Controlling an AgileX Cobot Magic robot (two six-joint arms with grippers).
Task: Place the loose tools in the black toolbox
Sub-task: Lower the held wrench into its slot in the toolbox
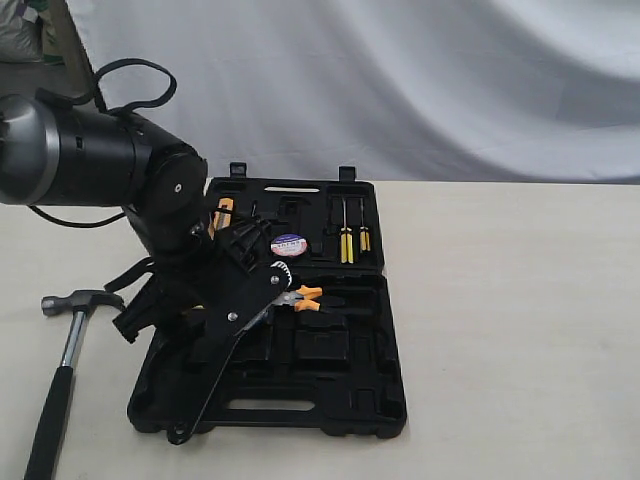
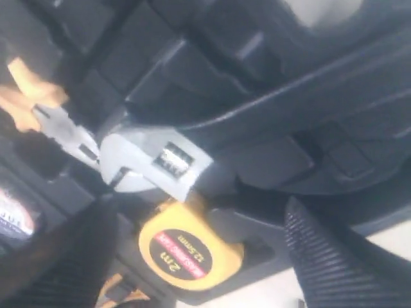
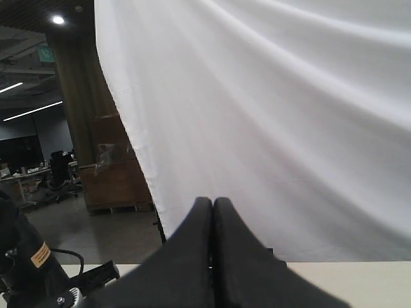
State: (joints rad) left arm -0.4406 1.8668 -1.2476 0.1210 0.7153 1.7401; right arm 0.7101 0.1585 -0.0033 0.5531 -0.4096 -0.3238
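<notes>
Adjustable wrench (image 2: 154,163) lies in the black toolbox (image 1: 380,400) next to the orange pliers (image 1: 305,297), left gripper (image 2: 199,212) over it with jaws spread wide. Hammer (image 1: 60,380) sits on the table (image 1: 520,350) alongside. Right gripper (image 3: 212,250) is clamped closed, empty.

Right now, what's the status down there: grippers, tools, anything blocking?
Left gripper open above wrench in toolbox; right gripper shut, empty. Tape roll inside too; hammer on table. Nothing seen blocking hammer.

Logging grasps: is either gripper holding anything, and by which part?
The right gripper is shut, empty. The left gripper stands wide around the wrench, at its head, no finger visibly touching; a hold cannot be told.
</notes>
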